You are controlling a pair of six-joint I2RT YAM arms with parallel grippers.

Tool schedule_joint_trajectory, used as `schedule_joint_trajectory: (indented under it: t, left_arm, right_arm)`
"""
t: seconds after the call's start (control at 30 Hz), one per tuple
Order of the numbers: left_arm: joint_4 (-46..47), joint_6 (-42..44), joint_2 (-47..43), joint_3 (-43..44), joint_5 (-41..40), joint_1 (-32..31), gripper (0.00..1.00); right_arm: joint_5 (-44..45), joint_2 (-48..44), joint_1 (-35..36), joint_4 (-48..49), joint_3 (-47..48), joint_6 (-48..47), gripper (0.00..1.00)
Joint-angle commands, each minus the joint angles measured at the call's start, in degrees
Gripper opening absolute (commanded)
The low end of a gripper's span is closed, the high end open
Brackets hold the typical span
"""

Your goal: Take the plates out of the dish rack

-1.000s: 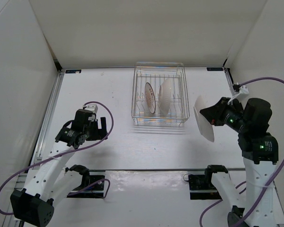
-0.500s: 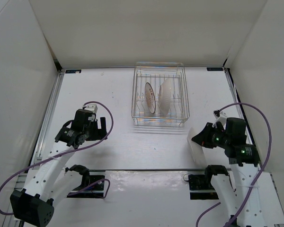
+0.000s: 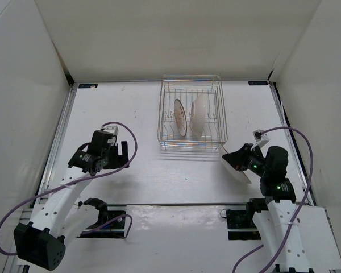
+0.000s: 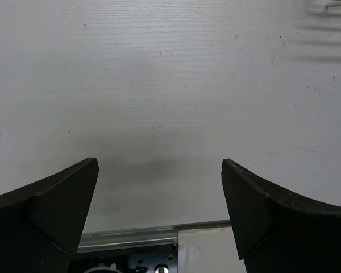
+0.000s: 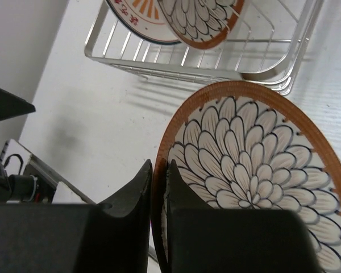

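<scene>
Left gripper (image 4: 160, 168): jaws wide apart, nothing between them, over white table (image 3: 131, 108). Dish rack (image 3: 191, 147): centre rear of table, two plates upright between its prongs, orange-motif plate (image 3: 180, 118) to the left, petal-pattern plate (image 3: 198, 116) beside it. Right gripper (image 5: 159, 170): clamped on brown rim of second petal-pattern plate (image 5: 256, 165), tilted, just off the rack's near right corner.
</scene>
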Motion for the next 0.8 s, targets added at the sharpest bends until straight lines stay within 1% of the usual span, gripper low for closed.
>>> schedule_joint_trajectory:
  t: [0.0, 0.17, 0.3, 0.33, 0.43, 0.47, 0.6, 0.67, 0.77]
  left_arm:
    - [-0.4, 0.0, 0.3, 2.6, -0.9, -0.1, 1.0]
    - [-0.7, 0.2, 0.4, 2.7, -1.1, -0.1, 1.0]
    - [-0.6, 0.2, 0.4, 2.7, -1.2, -0.2, 1.0]
    - [-0.6, 0.2, 0.5, 2.7, -1.1, -0.2, 1.0]
    - [-0.7, 0.2, 0.5, 2.8, -1.1, -0.1, 1.0]
    - [-0.9, 0.2, 0.6, 2.8, -1.1, -0.2, 1.0]
    - [-1.0, 0.2, 0.5, 2.8, -1.2, -0.1, 1.0]
    - [-0.8, 0.2, 0.6, 2.9, -1.2, -0.1, 1.0]
    - [-1.0, 0.2, 0.5, 2.9, -1.3, -0.3, 1.0]
  right_arm:
    - [-3.6, 3.8, 0.2, 0.4, -6.8, 9.3, 0.0]
    - [-5.8, 2.7, 1.4, 9.0, -12.4, 16.0, 0.0]
    - [-5.4, 0.3, 2.1, 9.9, -13.7, 18.4, 0.01]
    - [-5.4, 0.0, 2.1, 9.8, -13.8, 18.6, 0.07]
    - [-5.8, -0.3, 2.7, 8.7, -13.7, 18.6, 0.14]
    - [-6.0, -0.4, 2.6, 8.6, -13.6, 18.6, 0.19]
    - [-5.9, -0.3, 2.6, 6.9, -13.1, 18.3, 0.21]
    - [-5.5, -0.3, 2.5, 6.3, -12.3, 17.4, 0.24]
    - [-3.7, 0.3, 2.4, 2.7, -9.6, 15.4, 0.26]
